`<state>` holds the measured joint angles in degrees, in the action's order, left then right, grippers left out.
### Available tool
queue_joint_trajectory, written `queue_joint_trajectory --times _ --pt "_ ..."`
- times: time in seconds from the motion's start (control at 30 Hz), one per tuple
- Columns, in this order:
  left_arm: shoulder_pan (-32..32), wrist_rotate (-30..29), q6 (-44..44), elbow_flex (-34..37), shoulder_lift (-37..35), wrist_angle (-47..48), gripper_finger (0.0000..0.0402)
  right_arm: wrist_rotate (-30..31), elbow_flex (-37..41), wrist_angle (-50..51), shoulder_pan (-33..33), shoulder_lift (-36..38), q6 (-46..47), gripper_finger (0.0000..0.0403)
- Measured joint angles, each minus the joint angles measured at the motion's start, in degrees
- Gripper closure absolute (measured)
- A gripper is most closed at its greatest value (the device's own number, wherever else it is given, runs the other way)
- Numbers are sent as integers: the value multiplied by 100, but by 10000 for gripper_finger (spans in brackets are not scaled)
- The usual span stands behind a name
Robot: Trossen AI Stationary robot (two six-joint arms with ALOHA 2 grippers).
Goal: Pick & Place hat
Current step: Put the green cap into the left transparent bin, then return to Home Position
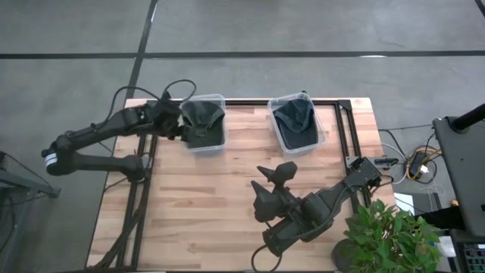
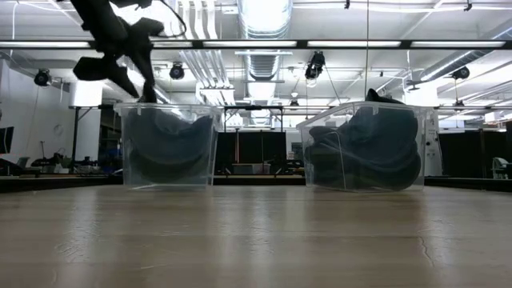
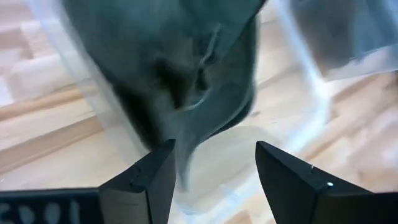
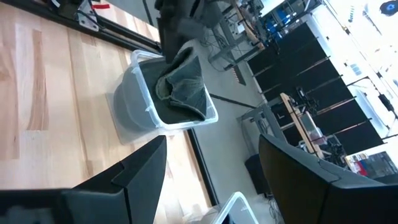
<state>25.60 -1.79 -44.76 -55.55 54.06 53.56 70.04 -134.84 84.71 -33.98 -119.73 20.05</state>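
The left gripper (image 1: 180, 121) is held open, empty, above the left bin (image 1: 217, 144); the hat (image 1: 198, 115) inside has just been released.

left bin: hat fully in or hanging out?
Mostly in. The hat fills the left bin; one edge rides up at the rim beside the left end effector, whose fingers are open.

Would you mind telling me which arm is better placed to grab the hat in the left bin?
Left: its gripper hangs open over that bin's hat, while the right gripper waits mid-table.
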Motion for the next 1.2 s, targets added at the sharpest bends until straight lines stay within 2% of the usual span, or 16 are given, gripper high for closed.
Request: queue_joint_trajectory --times 0.23,0.4,0.5,0.6,0.73,0.83,0.87,0.93,1.07,1.2 --pt "-212 90 399 -492 -463 -290 191 -141 1 19 9 1 245 156" --pt "-217 67 581 -970 -755 -6 191 -197 1 30 9 1 309 167" --pt "-268 41 888 -1255 -998 -174 191 -410 1 39 9 1 483 182" --pt "-283 23 1120 -1344 -1221 -487 199 -874 10 35 19 1 718 212" --pt "-294 23 1437 -1267 -1473 -594 244 -1314 231 20 48 10 907 290" --pt "-294 23 1613 -1078 -1669 -598 313 -1358 532 21 50 10 998 370" --pt "-294 24 1634 -1010 -1740 -606 341 -1362 636 -3 50 10 1005 380" --pt "-294 20 1650 -890 -1891 -694 385 -1398 863 -228 50 23 1008 389" --pt "-335 118 2062 -667 -2211 -1030 395 -1616 1294 -909 50 25 750 395" --pt "-347 173 2529 -601 -2525 -1197 400 -1956 1875 -2020 48 118 110 395"
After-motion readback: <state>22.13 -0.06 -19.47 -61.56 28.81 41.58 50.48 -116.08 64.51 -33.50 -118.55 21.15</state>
